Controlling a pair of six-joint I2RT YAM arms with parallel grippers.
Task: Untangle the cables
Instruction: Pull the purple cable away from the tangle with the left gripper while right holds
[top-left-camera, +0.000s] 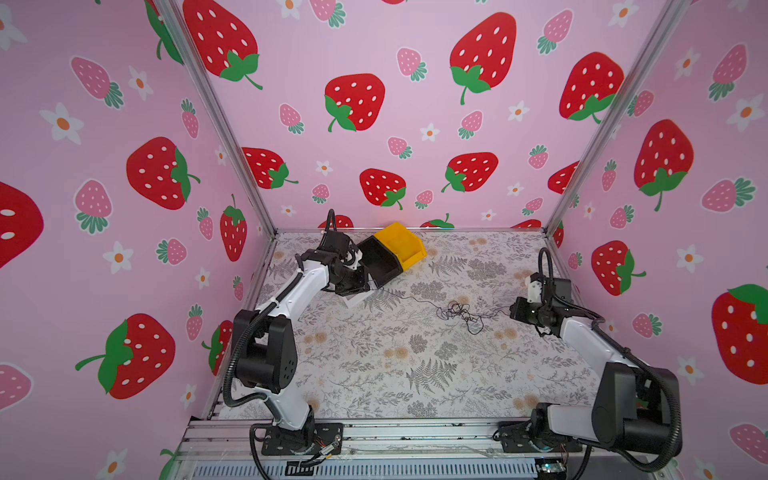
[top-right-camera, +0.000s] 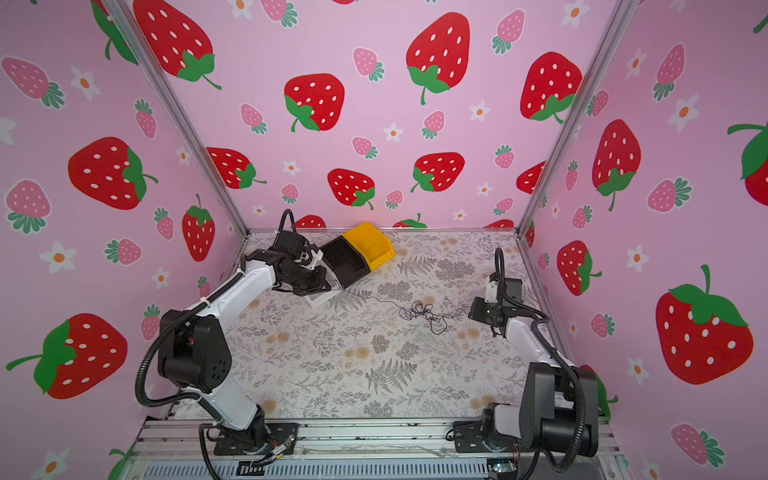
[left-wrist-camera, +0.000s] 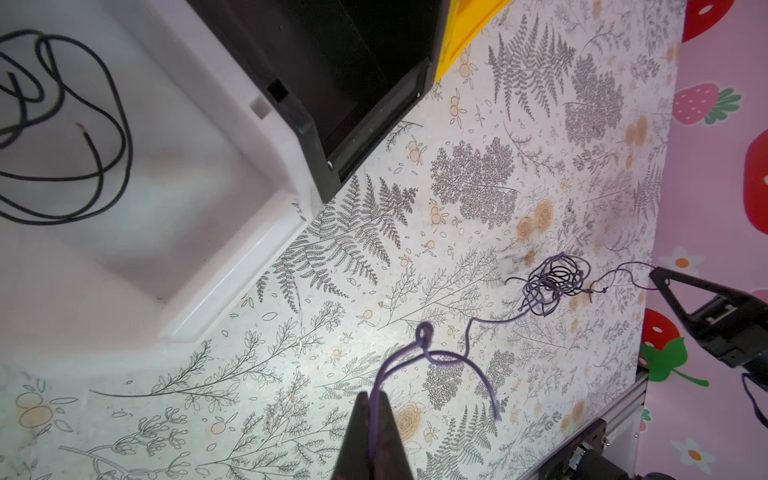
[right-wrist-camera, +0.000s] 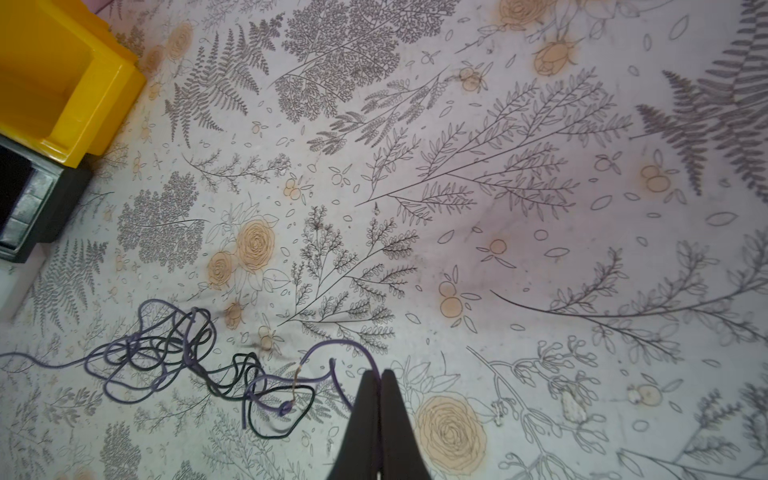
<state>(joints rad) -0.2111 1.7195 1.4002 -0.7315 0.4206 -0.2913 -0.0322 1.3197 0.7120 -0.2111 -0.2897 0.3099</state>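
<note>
Cables (top-left-camera: 457, 312) knotted right of the yellow bin (top-left-camera: 415, 253); left claw (left-wrist-camera: 375, 401) and right claw (right-wrist-camera: 378, 375) each clamp a purple strand (left-wrist-camera: 424, 333). Draw apart slowly, lest the knot tighten.

The cables (right-wrist-camera: 183, 349) show purple and black; the cloth (top-left-camera: 374, 374) pale with grey ferns, orange blooms; yellow bin (top-left-camera: 403, 243), black bin (top-left-camera: 380, 259), pink strawberry walls (top-left-camera: 374, 50).

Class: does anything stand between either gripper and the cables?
Nothing visible does: the left gripper and the right gripper are each shut on a purple strand of the cables, whose tangle lies between them.
</note>
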